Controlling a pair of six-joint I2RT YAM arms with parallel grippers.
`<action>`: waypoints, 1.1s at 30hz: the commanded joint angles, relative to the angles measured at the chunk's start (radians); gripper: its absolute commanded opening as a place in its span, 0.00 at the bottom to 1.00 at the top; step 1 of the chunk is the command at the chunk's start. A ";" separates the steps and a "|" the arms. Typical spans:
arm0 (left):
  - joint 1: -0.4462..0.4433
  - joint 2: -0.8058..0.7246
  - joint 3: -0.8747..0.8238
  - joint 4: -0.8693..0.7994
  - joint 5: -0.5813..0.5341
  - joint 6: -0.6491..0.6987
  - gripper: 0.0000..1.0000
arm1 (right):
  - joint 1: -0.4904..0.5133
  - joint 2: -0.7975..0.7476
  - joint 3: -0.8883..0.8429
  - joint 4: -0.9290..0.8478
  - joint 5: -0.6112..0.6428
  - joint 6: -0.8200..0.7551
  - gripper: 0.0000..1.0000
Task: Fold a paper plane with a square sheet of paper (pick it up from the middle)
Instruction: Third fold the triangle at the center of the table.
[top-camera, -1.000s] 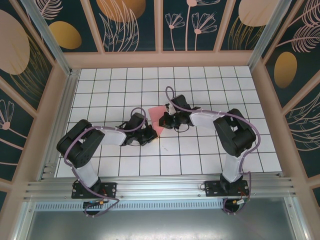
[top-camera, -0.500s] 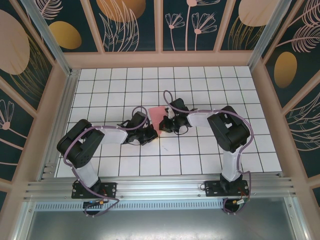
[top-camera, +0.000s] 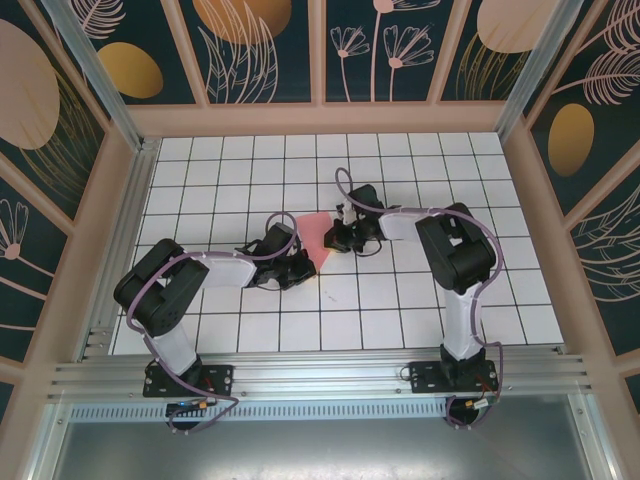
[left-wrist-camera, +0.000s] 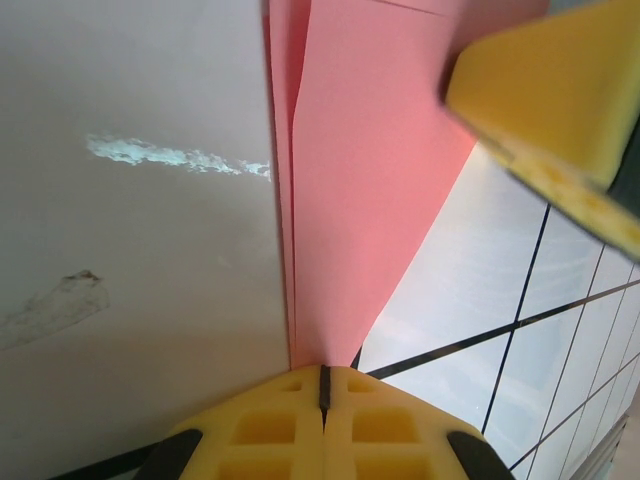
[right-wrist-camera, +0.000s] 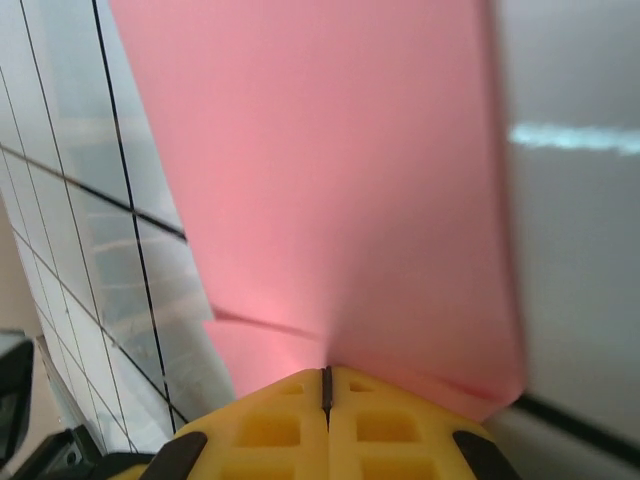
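Top view: the pink paper (top-camera: 314, 237) is mid-table (top-camera: 400, 300), pinned between your two arms. It reads as a small wedge, with the wide edge on the far side and narrowing toward the bases. Your left gripper (top-camera: 303, 262) is at the near, narrow end and your right gripper (top-camera: 333, 238) is on the right edge. From above you can't tell whether the paper is lifted or lying flat on the tiles.

Left wrist: the left gripper (left-wrist-camera: 323, 385) has its jaws fully closed, with the pads meeting at the seam. The pink paper (left-wrist-camera: 365, 200) tapers straight into that seam, so it's clamped. There are at least two layers, with a long crease edge running away from the jaws. The yellow pad of the right gripper (left-wrist-camera: 560, 110) is on the paper's far end.

Right wrist: the right gripper (right-wrist-camera: 326, 385) is also fully closed, with its tips pressing on and sliding over the pink paper (right-wrist-camera: 330, 180). A broad flat panel spreads out from the jaws, with a small kink just left of the tips.

Progress, my read: you're mid-fold. The sheet is no longer a flat square, because layers and a taper are in. It isn't a finished dart either: no clear centre ridge and no wings are visible. What's left is the closing folds and the final shaping.
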 joint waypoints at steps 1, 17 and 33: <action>0.006 0.058 -0.072 -0.241 -0.104 0.029 0.00 | -0.068 0.064 0.039 -0.023 0.177 -0.051 0.00; 0.007 0.037 -0.033 -0.227 -0.112 0.034 0.00 | 0.009 -0.187 -0.115 0.051 0.110 -0.080 0.00; 0.006 0.047 -0.037 -0.232 -0.109 0.055 0.00 | -0.017 -0.013 -0.061 0.054 0.034 -0.051 0.00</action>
